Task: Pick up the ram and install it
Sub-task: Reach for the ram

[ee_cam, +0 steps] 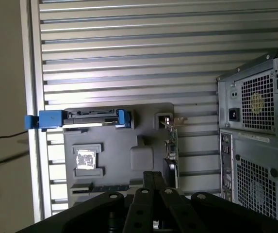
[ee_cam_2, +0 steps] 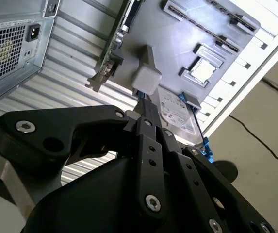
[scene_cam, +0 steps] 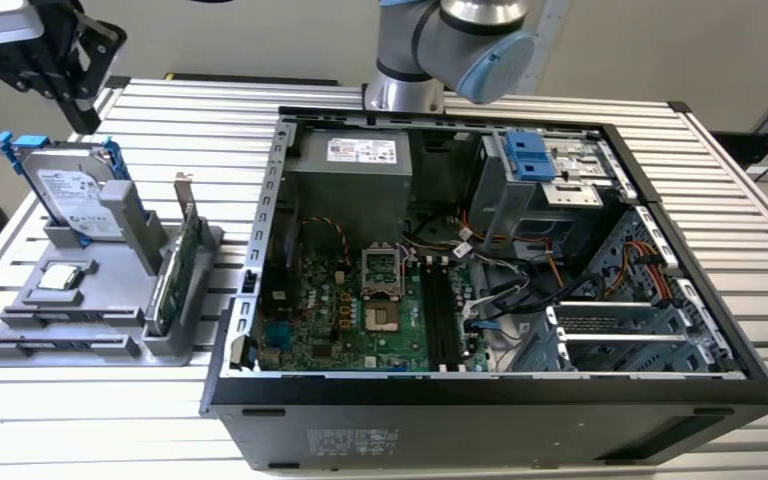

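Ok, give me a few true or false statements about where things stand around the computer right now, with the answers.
1. The hard drive stands upright in the gray holder. True.
2. The computer case is closed up. False: its side is open and the motherboard shows.
3. The gripper is down inside the case. False: it hangs outside the case, above the holder, at the exterior view's left.
4. The green card stands on edge between the hard drive and the case. True.
5. The gripper holds a part. False: it is shut with nothing between its fingers.
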Robot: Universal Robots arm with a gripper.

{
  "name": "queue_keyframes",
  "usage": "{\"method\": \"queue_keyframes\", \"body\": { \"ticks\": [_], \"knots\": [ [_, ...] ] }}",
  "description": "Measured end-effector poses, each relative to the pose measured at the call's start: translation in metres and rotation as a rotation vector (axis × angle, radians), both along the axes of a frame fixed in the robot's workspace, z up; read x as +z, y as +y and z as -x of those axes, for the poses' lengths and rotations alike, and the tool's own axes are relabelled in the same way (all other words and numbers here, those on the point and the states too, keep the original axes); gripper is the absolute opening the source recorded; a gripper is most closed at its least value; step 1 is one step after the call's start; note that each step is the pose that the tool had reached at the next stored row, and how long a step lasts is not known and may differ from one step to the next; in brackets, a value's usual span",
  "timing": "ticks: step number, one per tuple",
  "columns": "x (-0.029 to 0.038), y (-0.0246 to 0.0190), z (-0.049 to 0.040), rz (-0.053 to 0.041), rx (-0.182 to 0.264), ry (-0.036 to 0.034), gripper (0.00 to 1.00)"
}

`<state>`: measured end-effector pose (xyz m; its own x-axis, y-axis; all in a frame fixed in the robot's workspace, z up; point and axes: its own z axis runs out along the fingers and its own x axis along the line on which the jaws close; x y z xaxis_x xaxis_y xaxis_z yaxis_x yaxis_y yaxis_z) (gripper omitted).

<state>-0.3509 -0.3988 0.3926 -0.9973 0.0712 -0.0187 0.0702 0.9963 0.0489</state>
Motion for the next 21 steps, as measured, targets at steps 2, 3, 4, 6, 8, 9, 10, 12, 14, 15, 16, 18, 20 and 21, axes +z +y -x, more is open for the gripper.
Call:
{"method": "queue_keyframes", "body": {
  "ticks": [2, 3, 4, 6, 8, 9, 10, 12, 14, 15, 16, 18, 20, 21],
  "knots": [
    [0.0, 0.0, 0.0015, 0.0, 0.0, 0.0, 0.0],
    [0.0, 0.0, 0.0023, 0.0, 0.0, 0.0, 0.0],
    [0.0, 0.0, 0.0032, 0.0, 0.0, 0.0, 0.0],
    [0.0, 0.0, 0.0047, 0.0, 0.0, 0.0, 0.0],
    [0.0, 0.0, 0.0063, 0.0, 0.0, -0.0001, 0.0],
    [0.0, 0.0, 0.007, 0.0, 0.0, 0.0, 0.0],
    [0.0, 0.0, 0.0078, 0.0, 0.0, 0.0, 0.0],
    [0.0, 0.0, 0.0094, 0.0, 0.0, 0.0, 0.0],
    [0.0, 0.0, 0.0109, 0.0, 0.0, 0.0, 0.0],
    [0.0, 0.0, 0.0117, 0.0, 0.0, -0.0001, 0.0],
    [0.0, 0.0, 0.0124, 0.0, 0.0, -0.0001, 0.0],
    [0.0, 0.0, 0.0139, 0.0, 0.0, 0.0, 0.0],
    [0.0, 0.0, 0.0154, 0.0, 0.0, 0.0, 0.0],
    [0.0, 0.0, 0.0162, 0.0, 0.0, 0.0, 0.0]
  ]
}}
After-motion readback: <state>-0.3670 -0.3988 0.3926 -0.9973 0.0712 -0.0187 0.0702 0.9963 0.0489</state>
